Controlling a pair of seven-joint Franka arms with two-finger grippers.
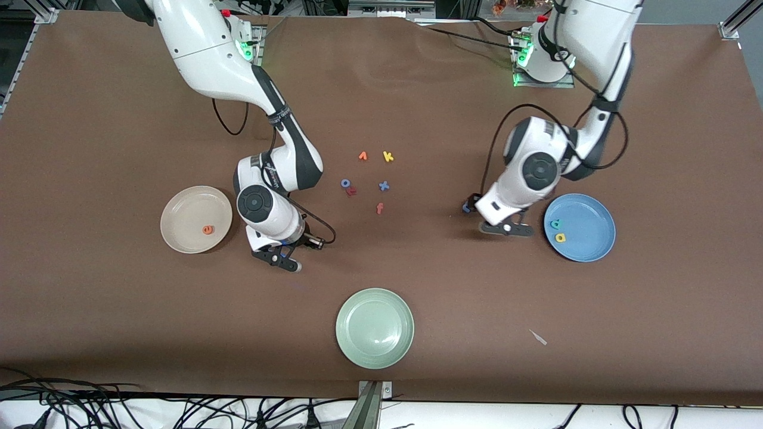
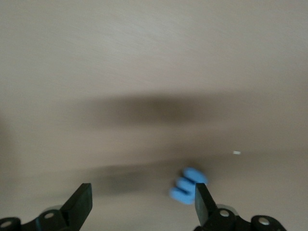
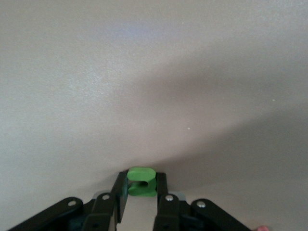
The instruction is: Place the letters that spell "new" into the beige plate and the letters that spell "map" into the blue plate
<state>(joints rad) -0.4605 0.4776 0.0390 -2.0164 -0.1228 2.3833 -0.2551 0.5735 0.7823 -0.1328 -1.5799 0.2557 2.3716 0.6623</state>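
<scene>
front view: brown table (image 1: pixel 119 333) carries three round shallow plates. pale green plate (image 1: pixel 375 328) sits nearest the camera, mid-table. beige plate (image 1: pixel 185 229) lies toward the right arm's end, with the small orange foam "e" (image 1: pixel 207 230) inside it. blue plate (image 1: pixel 590 214) lies toward the left arm's end, holding the teal "p" (image 1: pixel 555 224) and the yellow "a" (image 1: pixel 560 238), side by side.

right gripper (image 1: pixel 285 261) is over bare table between the beige plate and the green plate. right wrist view: fingers (image 3: pixel 163 187) are clenched on the green foam "n" (image 3: pixel 141 181).

left gripper (image 1: pixel 506 229) is low over the table just beside the blue plate. left wrist view: fingers (image 2: pixel 81 204) are spread wide, released; the periwinkle-blue foam "m" (image 2: pixel 187 186) lies on the table close to one finger, gripped by neither.

loose letters mid-table, farther from the camera than the green plate: orange "v" (image 1: pixel 363 156), yellow "k" (image 1: pixel 388 157), blue "o" (image 1: pixel 345 183), dark red letter (image 1: pixel 351 191) touching the "o" (shape unclear), blue cross-shaped letter (image 1: pixel 384 186), red-orange "f" (image 1: pixel 379 208).
</scene>
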